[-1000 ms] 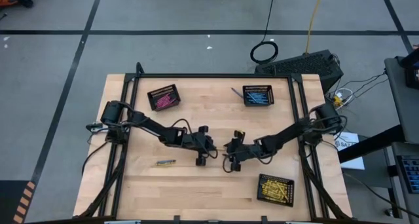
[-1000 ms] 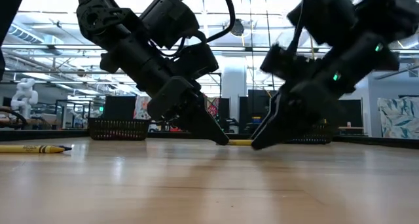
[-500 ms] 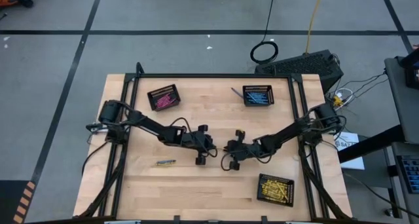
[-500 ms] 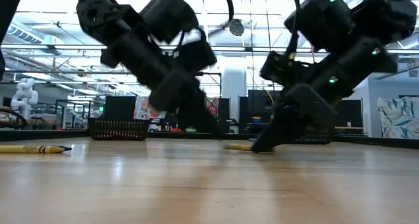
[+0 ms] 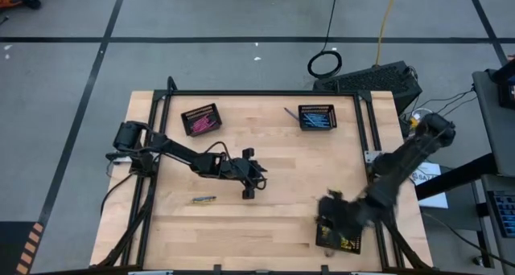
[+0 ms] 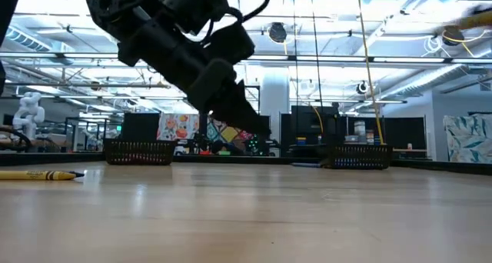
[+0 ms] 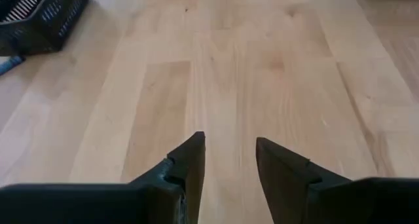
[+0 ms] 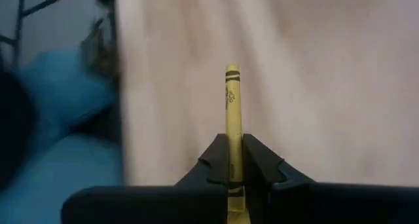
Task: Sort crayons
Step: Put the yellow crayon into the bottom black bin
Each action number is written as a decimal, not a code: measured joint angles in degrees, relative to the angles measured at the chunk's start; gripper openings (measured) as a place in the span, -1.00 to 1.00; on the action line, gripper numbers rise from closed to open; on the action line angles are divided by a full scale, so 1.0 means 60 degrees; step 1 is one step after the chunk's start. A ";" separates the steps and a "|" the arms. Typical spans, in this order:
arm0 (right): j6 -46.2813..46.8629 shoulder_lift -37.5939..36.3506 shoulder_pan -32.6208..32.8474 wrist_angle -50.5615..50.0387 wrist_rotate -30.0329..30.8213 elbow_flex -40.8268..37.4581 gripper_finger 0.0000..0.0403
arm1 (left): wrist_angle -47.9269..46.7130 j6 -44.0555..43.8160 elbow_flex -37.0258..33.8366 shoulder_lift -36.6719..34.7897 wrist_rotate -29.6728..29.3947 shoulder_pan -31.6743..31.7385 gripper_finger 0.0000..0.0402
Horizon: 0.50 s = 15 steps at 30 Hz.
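Gripping a yellow crayon (image 8: 232, 112), right claw (image 8: 234, 160); label unreadable

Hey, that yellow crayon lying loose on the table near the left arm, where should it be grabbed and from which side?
Grip the yellow crayon around its middle, coming straight down from above. It lies flat on the bare table with a blue crayon right alongside it, so fingers set across its thin width can close on both long sides. The left gripper, open, is nearest.

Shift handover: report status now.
Right gripper shut on yellow crayon, over yellow basket. Left gripper open, empty, mid-table. Another yellow crayon loose on table.
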 joint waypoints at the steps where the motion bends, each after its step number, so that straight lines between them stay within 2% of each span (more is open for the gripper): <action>1: 0.0995 0.0007 0.0409 -0.0421 -0.0195 0.0222 -0.99 | -0.0008 0.0002 -0.0005 0.0001 -0.0005 0.0000 -0.30; 4: 0.3815 0.0134 0.1645 -0.0940 -0.0762 0.0490 -0.99 | 0.0172 0.0019 0.0003 -0.0017 -0.0056 0.0000 -0.30; 6: 0.4955 0.0311 0.2273 -0.1050 -0.0806 0.0422 -0.99 | 0.0324 0.0090 0.0003 -0.0014 -0.0191 0.0000 -0.30; 10: 0.6310 0.0895 0.2875 -0.1801 -0.0946 0.0226 -0.98 | 0.0525 0.0316 0.0003 -0.0017 -0.0263 0.0000 -0.30; 15: 0.7158 0.1380 0.2778 -0.2940 -0.0942 0.0224 -0.85 | 0.0512 0.0570 0.0003 -0.0017 -0.0369 -0.0065 -0.30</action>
